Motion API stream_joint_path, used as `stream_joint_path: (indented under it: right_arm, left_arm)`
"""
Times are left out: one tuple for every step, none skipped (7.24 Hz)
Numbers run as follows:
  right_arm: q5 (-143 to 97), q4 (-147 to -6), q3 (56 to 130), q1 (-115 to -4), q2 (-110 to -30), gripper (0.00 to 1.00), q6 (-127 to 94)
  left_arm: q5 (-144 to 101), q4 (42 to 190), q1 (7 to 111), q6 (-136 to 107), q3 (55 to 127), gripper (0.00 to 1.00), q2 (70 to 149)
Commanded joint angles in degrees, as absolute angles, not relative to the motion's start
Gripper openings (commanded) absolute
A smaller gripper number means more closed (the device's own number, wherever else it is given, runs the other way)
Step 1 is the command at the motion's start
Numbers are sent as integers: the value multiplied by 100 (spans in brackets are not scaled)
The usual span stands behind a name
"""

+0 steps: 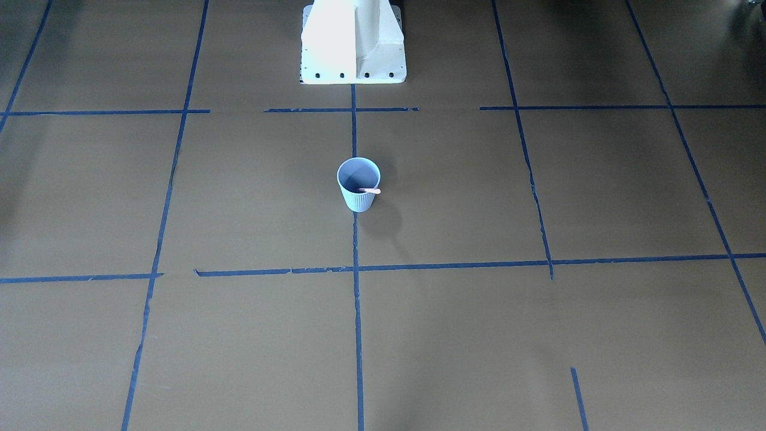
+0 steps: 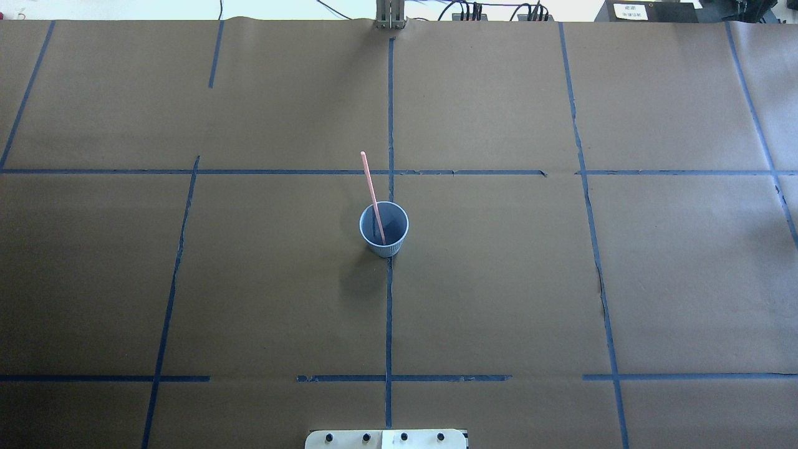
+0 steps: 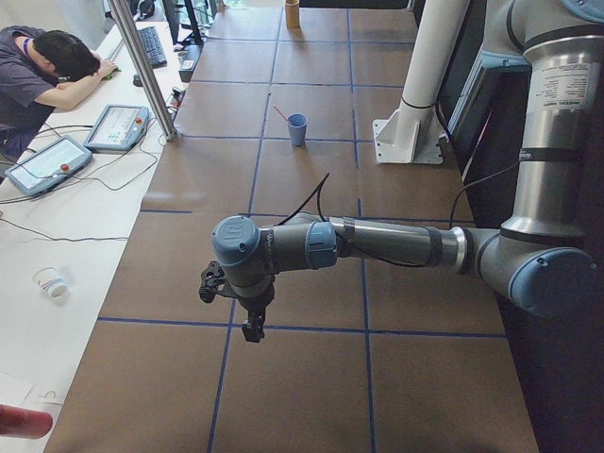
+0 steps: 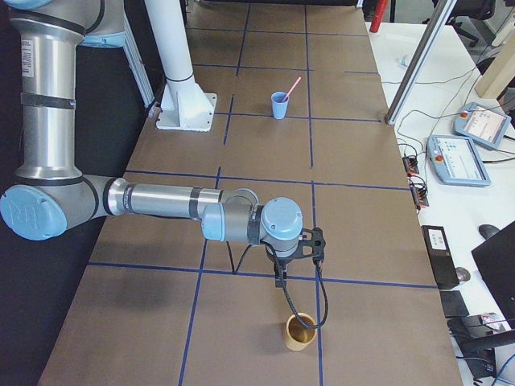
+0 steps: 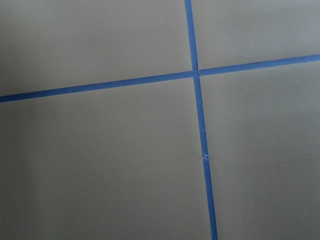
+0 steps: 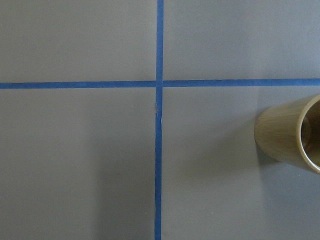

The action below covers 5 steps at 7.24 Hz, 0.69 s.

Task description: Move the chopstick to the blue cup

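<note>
Brown-paper table [image 2: 499, 280] gridded with blue tape [image 2: 389, 312], with 2 arms held low over opposite ends: left gripper [image 3: 251, 326] and right gripper [image 4: 280, 277] seen side-on only, jaw state impossible to tell. Ribbed blue cup [image 2: 384, 231] upright at centre on a tape line; tan wooden cup [image 4: 301, 332] just beside the right gripper. Pink chopstick [image 2: 371, 187] standing in the blue cup, leaning on its rim, top tilted away from the robot.

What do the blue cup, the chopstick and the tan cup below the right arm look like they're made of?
Blue cup: likely matte plastic or paper; its wall shows fine vertical ribs.
Chopstick: pink, smooth and even in colour, so probably plastic, though it is too thin to be sure.
Tan cup: looks like wood or bamboo, with faint grain streaks and a dull finish.
</note>
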<state>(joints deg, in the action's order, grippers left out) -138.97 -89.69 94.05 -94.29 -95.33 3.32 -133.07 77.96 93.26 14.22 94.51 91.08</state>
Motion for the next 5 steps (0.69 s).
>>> stream_joint_path:
  right_arm:
    - [-13843,-9000,9387,-9439,-9580,100,290]
    - [-13843,-9009,9387,-9439,-9580,100,281]
    - [-13834,-9009,9387,-9439,-9580,100,281]
    - [-13834,-9009,9387,-9439,-9580,100,281]
    - [-13834,-9009,9387,-9439,-9580,100,281]
  left_arm:
    - [-13307,7787,9334,1424,9475,100,9088]
    - [-13307,7787,9334,1424,9431,100,9088]
    - [-13307,7787,9334,1415,9422,100,9079]
    - [-13315,7822,9325,1432,9396,100,8957]
    - [-13315,8092,9325,1415,9369,100,8834]
